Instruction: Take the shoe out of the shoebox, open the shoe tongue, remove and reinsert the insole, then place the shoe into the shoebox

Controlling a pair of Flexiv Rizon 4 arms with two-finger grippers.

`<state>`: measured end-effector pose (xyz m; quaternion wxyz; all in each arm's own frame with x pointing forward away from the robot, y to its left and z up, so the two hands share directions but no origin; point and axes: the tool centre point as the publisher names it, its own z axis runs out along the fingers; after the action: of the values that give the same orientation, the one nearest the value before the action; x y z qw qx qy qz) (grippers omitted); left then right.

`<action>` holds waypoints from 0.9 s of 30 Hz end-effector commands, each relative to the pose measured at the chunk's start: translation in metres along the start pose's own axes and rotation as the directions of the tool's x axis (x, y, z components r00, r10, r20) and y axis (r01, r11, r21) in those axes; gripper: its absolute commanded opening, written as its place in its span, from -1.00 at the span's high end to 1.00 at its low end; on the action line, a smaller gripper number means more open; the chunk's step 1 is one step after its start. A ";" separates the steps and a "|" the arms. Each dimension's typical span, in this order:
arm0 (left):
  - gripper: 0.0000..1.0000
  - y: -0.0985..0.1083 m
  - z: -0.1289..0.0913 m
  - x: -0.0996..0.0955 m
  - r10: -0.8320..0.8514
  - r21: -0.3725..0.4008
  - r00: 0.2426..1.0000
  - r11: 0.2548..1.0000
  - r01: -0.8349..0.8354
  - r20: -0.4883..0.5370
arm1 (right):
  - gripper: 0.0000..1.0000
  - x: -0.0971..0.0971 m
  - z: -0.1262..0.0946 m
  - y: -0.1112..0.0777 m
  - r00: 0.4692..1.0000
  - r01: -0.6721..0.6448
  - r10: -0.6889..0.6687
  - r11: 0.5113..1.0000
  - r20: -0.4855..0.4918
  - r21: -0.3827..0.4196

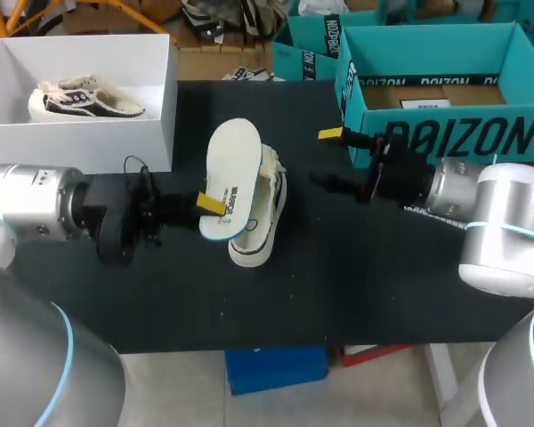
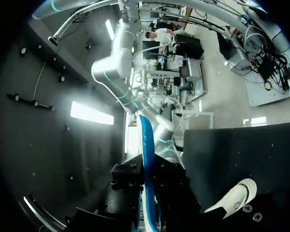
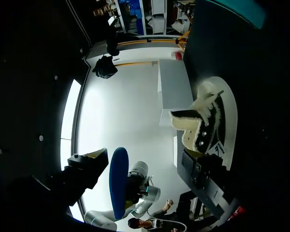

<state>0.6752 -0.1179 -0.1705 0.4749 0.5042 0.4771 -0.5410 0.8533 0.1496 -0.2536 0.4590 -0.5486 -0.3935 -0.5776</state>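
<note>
A: White insole [image 1: 234, 169], where is it?
B: Pinched on edge between the left gripper's [image 1: 215, 206] fingers, raised just ahead of them.
A: And the shoe [image 1: 260, 222]?
B: On the black table [image 1: 160, 302], just past that gripper, between both. The right gripper [image 1: 331, 160] stands near it, fingers spread wide, holding nothing.

shoe [image 1: 269, 222] — half hidden, behind insole [image 1: 233, 165]

robotics lab: two robot arms [image 1: 36, 206] over a black table [image 1: 356, 285], white shoebox [image 1: 80, 147]
</note>
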 end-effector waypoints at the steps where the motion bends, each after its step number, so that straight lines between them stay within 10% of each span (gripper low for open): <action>1: 1.00 -0.019 -0.014 0.036 0.034 0.003 0.999 0.999 -0.034 0.012 | -1.00 0.000 0.001 0.000 1.000 0.001 -0.001 1.000 0.001 -0.002; 14: 1.00 0.002 -0.003 0.118 0.080 0.052 0.995 0.996 -0.077 -0.056 | -1.00 0.000 0.001 0.000 1.000 0.001 -0.001 1.000 0.001 -0.002; 27: 1.00 0.059 0.021 0.145 0.148 0.041 0.985 0.989 -0.145 -0.085 | -1.00 0.000 0.001 0.000 1.000 0.001 -0.001 1.000 0.001 -0.002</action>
<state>0.7063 -0.1367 -0.3107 0.4843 0.5663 0.4577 -0.4850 0.8532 0.1497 -0.2536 0.4587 -0.5483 -0.3938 -0.5778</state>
